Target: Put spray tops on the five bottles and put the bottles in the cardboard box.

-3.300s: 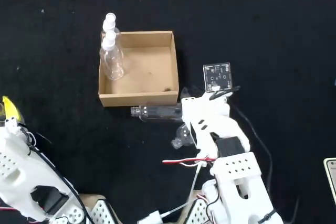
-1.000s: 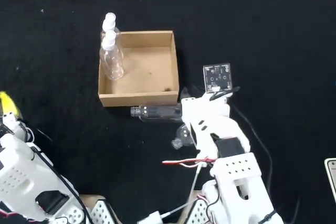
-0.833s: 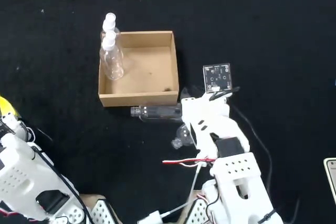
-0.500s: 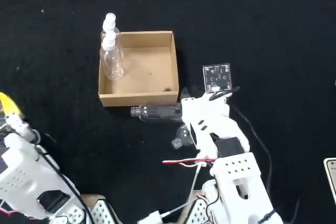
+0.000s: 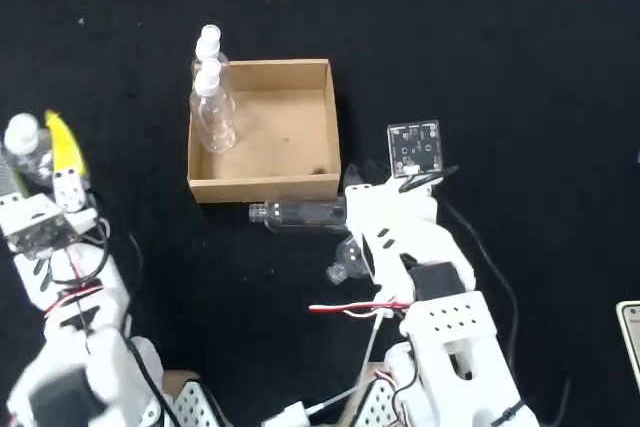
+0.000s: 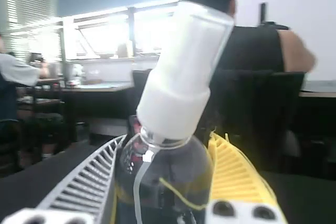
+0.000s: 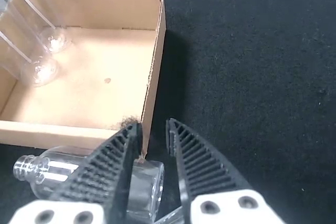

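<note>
- Moved since the earlier frames: the left arm (image 5: 62, 282) has swung up from the near left corner of the surface (image 5: 520, 67). We now log its left hand (image 5: 38, 152) farther up the left side, with a bottle in view in it.
- Unmoved since the earlier frames: the right arm (image 5: 405, 237), the box and the bottles near it.
- Left hand: closed on the held bottle (image 6: 163, 182), a clear one, with the grey finger (image 6: 89, 177) on one side and the yellow finger (image 6: 236, 174) on the other. A white spray top (image 6: 181, 72) sits on the bottle's neck, tilted, above the fingertips. We place this bottle well apart from the box.
- Right hand (image 7: 154, 125): fingers parted by a narrow gap, with nothing between them. It hangs over the base end of the uncapped bottle (image 5: 295, 214).
- Uncapped bottle: clear, lying on its side on the surface just beside the near wall of the cardboard box (image 5: 265, 189), its open neck away from the right arm.
- Cardboard box: open-topped. Two bottles stand upright inside along one side wall, the nearer capped bottle (image 5: 215, 117) and the farther capped bottle (image 5: 208, 45), each with a white top.
- Square board (image 5: 413, 147): small and dark, mounted on the right arm, at its hand.
</note>
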`<state>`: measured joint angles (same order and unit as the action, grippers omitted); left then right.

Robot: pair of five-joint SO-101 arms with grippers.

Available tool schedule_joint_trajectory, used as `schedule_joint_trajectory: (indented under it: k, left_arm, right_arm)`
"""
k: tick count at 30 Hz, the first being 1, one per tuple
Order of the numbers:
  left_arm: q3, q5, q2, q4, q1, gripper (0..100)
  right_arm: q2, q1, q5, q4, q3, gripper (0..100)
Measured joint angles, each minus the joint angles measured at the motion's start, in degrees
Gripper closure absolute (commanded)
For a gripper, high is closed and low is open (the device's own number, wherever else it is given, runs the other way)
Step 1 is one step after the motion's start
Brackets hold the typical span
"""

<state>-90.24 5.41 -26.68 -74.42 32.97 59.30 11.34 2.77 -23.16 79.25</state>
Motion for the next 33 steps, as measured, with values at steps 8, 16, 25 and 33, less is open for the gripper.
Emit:
schedule_joint_trajectory:
  k: [8, 16, 25, 33]
  left_arm:
    - [-0.1, 0.0, -27.0, 30.0, -13.8, 97]
    - [-1.1, -0.1, -41.6, 45.7, -25.4, 97]
    - [-1.1, -11.6, -42.4, 46.1, -28.6, 97]
    - [-1.1, -12.1, -41.5, 46.1, -33.8, 97]
  right_arm:
    - [0.0, 0.0, 0.0, 3.4, 1.9, 94.3]
    - [0.0, 0.0, 0.0, 3.4, 1.9, 94.3]
    - [0.0, 0.0, 0.0, 3.4, 1.9, 94.3]
    - [0.0, 0.0, 0.0, 3.6, 1.9, 94.3]
